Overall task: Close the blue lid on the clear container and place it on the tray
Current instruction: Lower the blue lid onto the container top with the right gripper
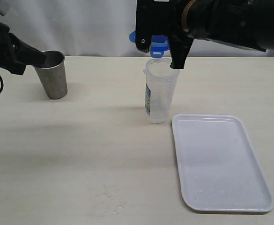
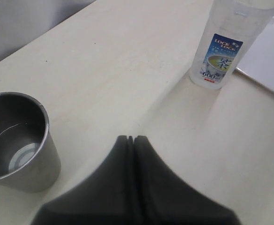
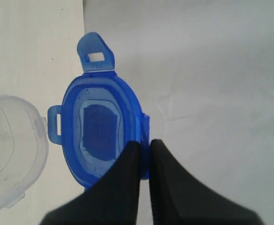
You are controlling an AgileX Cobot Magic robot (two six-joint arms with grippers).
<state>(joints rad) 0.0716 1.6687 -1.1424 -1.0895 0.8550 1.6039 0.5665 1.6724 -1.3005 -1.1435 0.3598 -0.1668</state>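
Right end effector [image 3: 145, 145]: I had it pinched on the rim of the blue lid [image 3: 101, 129], held above the clear container [image 1: 159, 91].
Left end effector [image 2: 132, 139]: I saw it fully closed, empty, near the steel cup [image 2: 17, 140].
Clear container: stood upright on the bench [image 1: 80, 154], lidless, just beside the tray [image 1: 221, 161].

tabletop [image 1: 104, 164]: wide bare stretch between cup [image 1: 52, 75] and container [image 1: 159, 91] | tray [image 1: 221, 164]: surface bare, just beside container | container mouth: lid [image 1: 158, 44] and right gripper [image 1: 162, 51] overhead | cup: left gripper [image 1: 40, 58] at rim
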